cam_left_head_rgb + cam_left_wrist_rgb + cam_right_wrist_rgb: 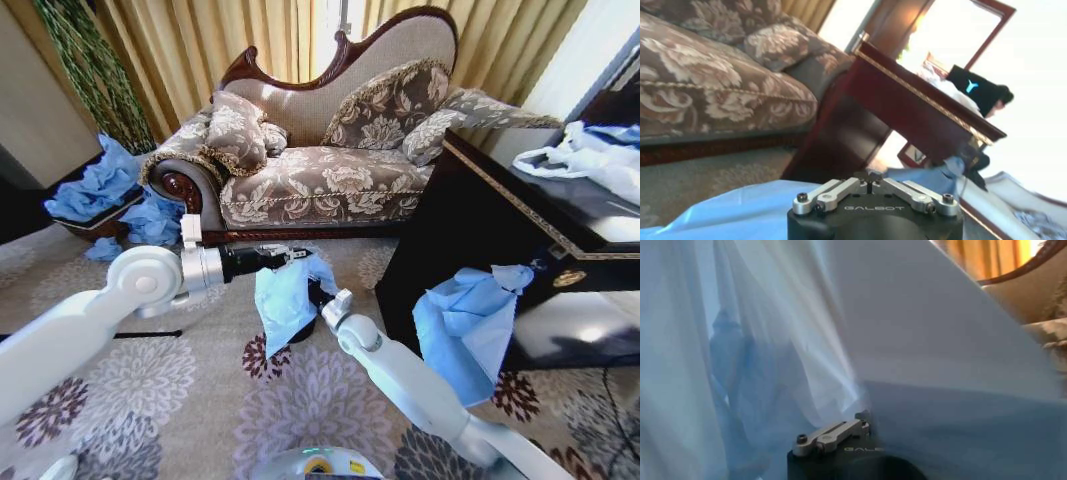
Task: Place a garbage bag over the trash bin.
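The garbage bag (pixel 285 300) hangs lengthwise over the carpet in front of the sofa (pixel 320 150), pinched at its top edge by the left gripper (pixel 297 255), jaws closed on the plastic. The right gripper (pixel 322 297) sits just beside it, jaws buried in film, closed. The trash bin (pixel 318 292) peeks out directly behind.

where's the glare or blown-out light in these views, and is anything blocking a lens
Head view: window glare behind the sofa, sheen on the dark cabinet top. Left wrist view: background beyond the cabinet blown out white above the left gripper. Right wrist view: the garbage bag drapes against the lens, light glowing through it.
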Controlling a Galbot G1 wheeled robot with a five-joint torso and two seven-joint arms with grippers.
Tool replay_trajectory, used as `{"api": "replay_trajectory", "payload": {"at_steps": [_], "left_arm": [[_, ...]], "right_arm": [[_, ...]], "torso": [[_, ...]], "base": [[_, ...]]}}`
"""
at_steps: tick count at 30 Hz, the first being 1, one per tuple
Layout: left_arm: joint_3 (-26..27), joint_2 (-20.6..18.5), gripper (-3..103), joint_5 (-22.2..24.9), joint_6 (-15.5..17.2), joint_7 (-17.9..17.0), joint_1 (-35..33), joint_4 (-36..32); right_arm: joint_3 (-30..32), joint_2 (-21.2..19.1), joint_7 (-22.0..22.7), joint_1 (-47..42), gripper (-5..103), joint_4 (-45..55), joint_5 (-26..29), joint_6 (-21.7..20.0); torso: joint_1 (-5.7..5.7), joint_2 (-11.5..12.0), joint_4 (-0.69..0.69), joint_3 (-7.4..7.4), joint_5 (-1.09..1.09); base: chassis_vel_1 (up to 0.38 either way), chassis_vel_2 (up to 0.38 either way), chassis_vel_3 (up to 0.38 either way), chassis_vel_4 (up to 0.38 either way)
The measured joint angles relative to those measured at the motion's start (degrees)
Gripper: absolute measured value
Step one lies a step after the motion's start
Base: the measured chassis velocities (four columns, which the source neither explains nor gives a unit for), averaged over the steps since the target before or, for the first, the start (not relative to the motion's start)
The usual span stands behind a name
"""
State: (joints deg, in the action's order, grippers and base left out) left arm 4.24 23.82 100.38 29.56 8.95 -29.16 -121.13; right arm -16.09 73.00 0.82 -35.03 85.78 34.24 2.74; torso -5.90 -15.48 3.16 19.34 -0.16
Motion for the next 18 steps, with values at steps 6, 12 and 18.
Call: {"api": "replay_trajectory", "payload": {"at_steps": [6, 12, 18], "left_arm": [[0.6, 1.4, 0, -1.4, -2.2, 1.1, -1.2, 3.1], [2.5, 5.6, 0, -5.0, -6.0, 0.8, -4.9, 7.3], [3.3, 8.8, 0, -7.7, -8.5, 1.4, -6.3, 12.0]], "right_arm": [[0.3, 1.5, 0.0, 1.4, 0, -3.8, -1.5, 0.5], [0.3, 3.9, -0.4, 3.0, 0, -9.0, -4.5, 1.8], [1.4, 7.3, -0.8, 5.6, 0, -14.8, -6.5, 2.8]], "torso": [[0.01, 0.0, 0.0, -0.01, 0.0], [0.0, 0.0, 0.0, 0.0, 0.0], [0.0, 0.0, -0.03, 0.0, 0.0]], "base": [[0.0, 0.0, 0.0, 0.0], [0.0, 0.0, 0.0, 0.0], [0.0, 0.0, 0.0, 0.0]]}}
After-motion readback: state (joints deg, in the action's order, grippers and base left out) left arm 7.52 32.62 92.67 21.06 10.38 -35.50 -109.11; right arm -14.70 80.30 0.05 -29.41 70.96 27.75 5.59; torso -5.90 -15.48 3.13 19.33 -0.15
